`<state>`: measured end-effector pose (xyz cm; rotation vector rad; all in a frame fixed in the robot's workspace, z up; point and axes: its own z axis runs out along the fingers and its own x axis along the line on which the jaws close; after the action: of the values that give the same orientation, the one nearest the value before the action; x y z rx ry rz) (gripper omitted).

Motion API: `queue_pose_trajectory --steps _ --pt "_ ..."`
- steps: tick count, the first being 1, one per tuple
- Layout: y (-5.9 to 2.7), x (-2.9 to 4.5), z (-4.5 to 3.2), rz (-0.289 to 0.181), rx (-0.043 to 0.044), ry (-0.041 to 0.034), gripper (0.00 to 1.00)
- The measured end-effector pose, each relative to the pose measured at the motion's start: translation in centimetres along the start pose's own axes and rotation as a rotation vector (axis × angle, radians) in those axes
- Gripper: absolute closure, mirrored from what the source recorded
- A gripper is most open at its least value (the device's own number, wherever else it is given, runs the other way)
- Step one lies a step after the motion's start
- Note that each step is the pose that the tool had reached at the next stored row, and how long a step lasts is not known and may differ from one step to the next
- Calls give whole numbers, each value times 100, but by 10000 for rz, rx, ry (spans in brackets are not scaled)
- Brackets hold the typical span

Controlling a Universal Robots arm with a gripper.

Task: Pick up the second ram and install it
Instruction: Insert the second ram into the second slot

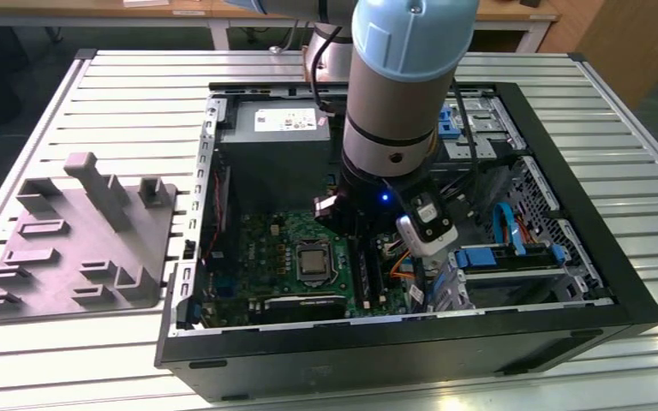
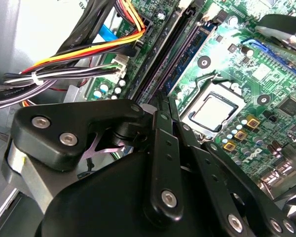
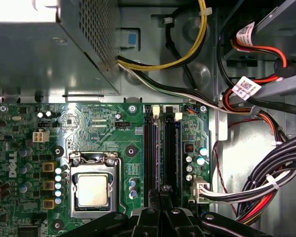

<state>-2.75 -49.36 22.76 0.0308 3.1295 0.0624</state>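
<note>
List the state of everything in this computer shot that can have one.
Case: lying flat, side panel off, open to the top.
Ram: standing in a slot; whether it is latched is not clear.
Processor: in its socket, bare, no cooler on it.
Gripper: down inside the case, at the end of the slots beside the ram.

Arm (image 1: 403, 86) was cut off at the exterior view's top edge; it hid the middle of the case (image 1: 421, 347) and the upper ends of the memory slots (image 1: 363, 272). Gripper (image 3: 163, 190) body was cut by the frame edge in the first wrist view; grasp couldn't be told.
</note>
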Motion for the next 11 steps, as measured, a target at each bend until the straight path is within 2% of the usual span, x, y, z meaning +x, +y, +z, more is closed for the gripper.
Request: queue_pose_trajectory --steps 11 --pt "-3 0 9 0 0 0 89"
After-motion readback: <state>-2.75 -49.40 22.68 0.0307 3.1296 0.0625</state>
